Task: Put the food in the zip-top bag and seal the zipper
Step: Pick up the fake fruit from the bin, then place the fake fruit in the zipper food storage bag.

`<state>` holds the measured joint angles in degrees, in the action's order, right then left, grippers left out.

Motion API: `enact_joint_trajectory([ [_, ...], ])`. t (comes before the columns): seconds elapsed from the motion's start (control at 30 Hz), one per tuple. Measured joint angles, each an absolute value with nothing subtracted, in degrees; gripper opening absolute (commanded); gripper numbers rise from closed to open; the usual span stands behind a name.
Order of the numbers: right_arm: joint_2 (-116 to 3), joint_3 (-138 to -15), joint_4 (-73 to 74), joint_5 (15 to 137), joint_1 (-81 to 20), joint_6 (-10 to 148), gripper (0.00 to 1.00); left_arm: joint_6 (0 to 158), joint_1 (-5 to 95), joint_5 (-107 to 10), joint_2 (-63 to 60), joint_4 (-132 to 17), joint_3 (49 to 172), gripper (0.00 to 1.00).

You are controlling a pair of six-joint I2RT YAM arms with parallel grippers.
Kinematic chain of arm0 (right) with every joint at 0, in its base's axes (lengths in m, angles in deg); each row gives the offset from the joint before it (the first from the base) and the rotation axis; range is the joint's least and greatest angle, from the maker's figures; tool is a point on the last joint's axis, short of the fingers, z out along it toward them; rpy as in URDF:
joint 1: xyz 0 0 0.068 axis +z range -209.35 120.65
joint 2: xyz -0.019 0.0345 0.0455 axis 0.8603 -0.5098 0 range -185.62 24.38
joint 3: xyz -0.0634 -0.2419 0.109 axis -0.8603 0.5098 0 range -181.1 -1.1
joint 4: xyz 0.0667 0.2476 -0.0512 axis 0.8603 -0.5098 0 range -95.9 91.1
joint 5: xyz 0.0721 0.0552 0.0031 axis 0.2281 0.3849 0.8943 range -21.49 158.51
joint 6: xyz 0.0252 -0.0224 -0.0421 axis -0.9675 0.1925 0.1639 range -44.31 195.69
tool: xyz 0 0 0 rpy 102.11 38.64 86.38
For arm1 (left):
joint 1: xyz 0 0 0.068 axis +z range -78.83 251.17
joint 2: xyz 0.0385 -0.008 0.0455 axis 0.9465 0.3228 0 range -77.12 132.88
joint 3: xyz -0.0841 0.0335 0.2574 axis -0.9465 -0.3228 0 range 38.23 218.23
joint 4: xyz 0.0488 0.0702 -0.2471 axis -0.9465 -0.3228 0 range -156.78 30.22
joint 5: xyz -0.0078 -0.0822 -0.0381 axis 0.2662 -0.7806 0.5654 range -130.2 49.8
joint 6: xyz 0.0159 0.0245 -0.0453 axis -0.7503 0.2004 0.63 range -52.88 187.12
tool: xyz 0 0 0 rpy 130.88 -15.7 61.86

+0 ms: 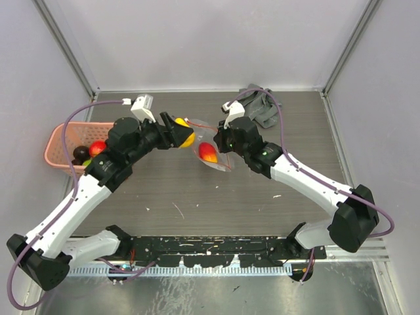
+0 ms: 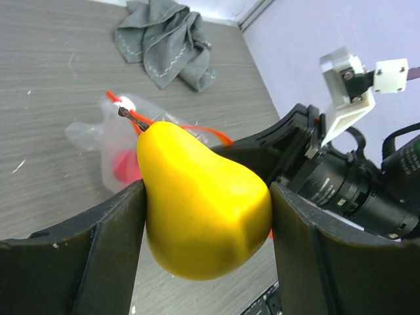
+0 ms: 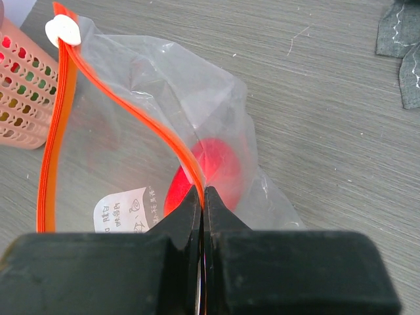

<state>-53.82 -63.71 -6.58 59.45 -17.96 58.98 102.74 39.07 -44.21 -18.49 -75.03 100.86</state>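
Clamping a yellow toy pear (image 2: 203, 210), the left gripper (image 2: 207, 220) is hovering beside the zip-top bag (image 3: 125, 164), whose zipper (image 3: 134, 115) the right gripper (image 3: 202, 205) is pinching.

A basket (image 1: 60, 139) holding food (image 1: 97, 147) is sitting at the left edge of the table (image 1: 197, 197); the zip-top bag (image 1: 200, 141) is resting mid-table, with a cloth (image 1: 259, 108) behind it.

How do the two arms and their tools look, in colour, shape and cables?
The left arm and the right arm both have long white links and bulky black joints. A thin purple cable loops along each arm to a white camera bracket at the wrist. The left tool and the right tool each have two thick matte black fingers. Small pale lettering shows on the right arm's black wrist.
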Motion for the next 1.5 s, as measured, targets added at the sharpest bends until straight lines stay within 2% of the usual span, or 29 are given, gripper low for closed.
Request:
enact_joint_trajectory([
  [0.47,-52.1,-63.8,-8.0,62.2,-18.0,56.6,0.00,103.7,30.9,-35.2,-11.2,-58.5,96.8,0.30],
  [0.77,-51.7,-63.8,-7.9,63.0,-18.0,55.9,0.00,100.6,27.0,-29.0,-8.9,-56.0,91.6,0.39],
  [1.0,-50.3,-63.8,-7.8,63.3,-18.0,55.8,0.00,97.2,25.0,-25.3,-8.3,-56.3,91.0,0.55],
  [1.23,-50.2,-63.8,-7.2,64.2,-18.0,55.3,0.00,94.7,22.5,-23.4,-6.5,-58.8,91.2,0.80],
  [1.37,-50.2,-63.8,-7.1,64.2,-18.0,55.1,0.00,94.6,22.2,-22.9,-6.2,-61.6,92.1,0.87],
  [1.4,-50.2,-63.8,-7.1,64.2,-18.0,55.1,0.00,94.6,22.2,-22.8,-6.2,-62.4,92.6,0.92],
  [1.5,-50.2,-63.8,-7.1,64.2,-18.0,55.0,0.00,94.7,22.2,-22.4,-6.2,-64.2,94.0,0.95],
])
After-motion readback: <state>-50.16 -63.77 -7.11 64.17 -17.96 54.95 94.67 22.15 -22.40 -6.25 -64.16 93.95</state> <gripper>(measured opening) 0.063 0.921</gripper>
